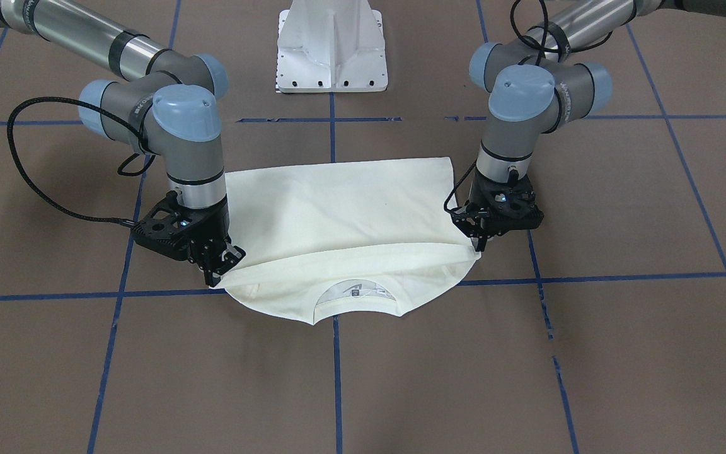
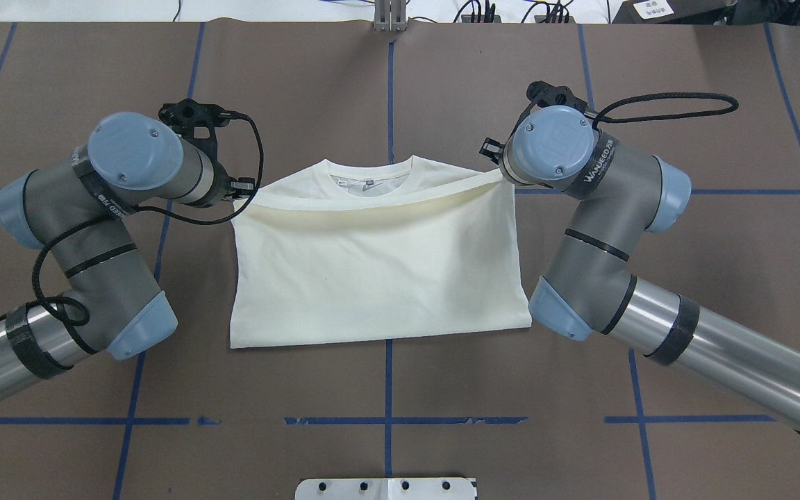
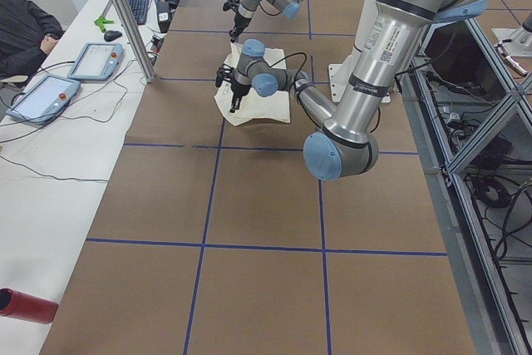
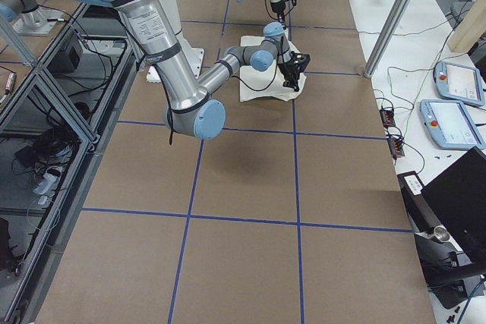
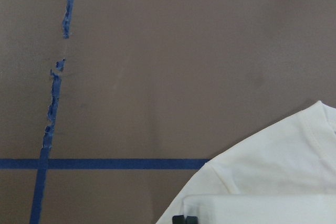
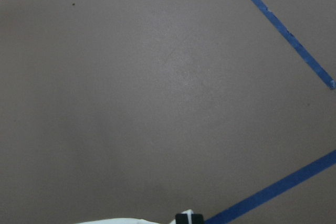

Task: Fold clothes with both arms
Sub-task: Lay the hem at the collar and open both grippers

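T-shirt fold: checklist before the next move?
1. Left gripper shut on a corner of the folded layer of the T-shirt: ok.
2. Right gripper shut on the other corner: ok.
3. Folded edge taut between them, short of the collar: ok.
4. No sleeve sticking out: ok.
5. Left arm's cable clear of the cloth: cannot tell, it hangs at the shirt's edge.

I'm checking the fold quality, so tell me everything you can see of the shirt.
The shirt is cream cotton-like knit, plain side up, lying flat on the brown table. A layer is folded over toward the neck, whose label shows. No sleeves show. The left gripper and right gripper pinch that folded layer's two corners, slightly lifted.
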Controlling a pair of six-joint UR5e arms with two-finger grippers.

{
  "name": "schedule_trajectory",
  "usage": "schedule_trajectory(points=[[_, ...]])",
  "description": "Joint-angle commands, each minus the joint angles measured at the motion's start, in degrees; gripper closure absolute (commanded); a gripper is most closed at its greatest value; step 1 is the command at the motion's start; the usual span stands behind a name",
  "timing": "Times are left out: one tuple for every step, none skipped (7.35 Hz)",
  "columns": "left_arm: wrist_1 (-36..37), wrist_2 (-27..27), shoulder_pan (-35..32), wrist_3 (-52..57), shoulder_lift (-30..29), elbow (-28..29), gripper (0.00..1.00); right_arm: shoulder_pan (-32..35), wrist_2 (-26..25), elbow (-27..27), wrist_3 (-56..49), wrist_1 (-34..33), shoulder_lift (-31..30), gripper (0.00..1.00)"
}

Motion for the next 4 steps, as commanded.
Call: schedule_trajectory(points=[[-0.1,0.0,-0.1,3.0,0.1,0.5,1.0,-0.1,0.0,-0.6,-0.4,0.6,-0.1,1.0],[-0.1,0.1,0.0,3.1,0.1,0.7,1.0,-0.1,0.0,-0.6,-0.4,0.6,-0.1,1.0],[-0.2,0.0,0.0,3.1,0.1,0.6,1.0,-0.1,0.0,-0.6,-0.5,0.6,-0.2,1.0],[-0.2,0.0,0.0,3.2,0.0,0.5,0.88,-0.1,0.0,-0.6,-0.5,0.6,-0.2,0.86]])
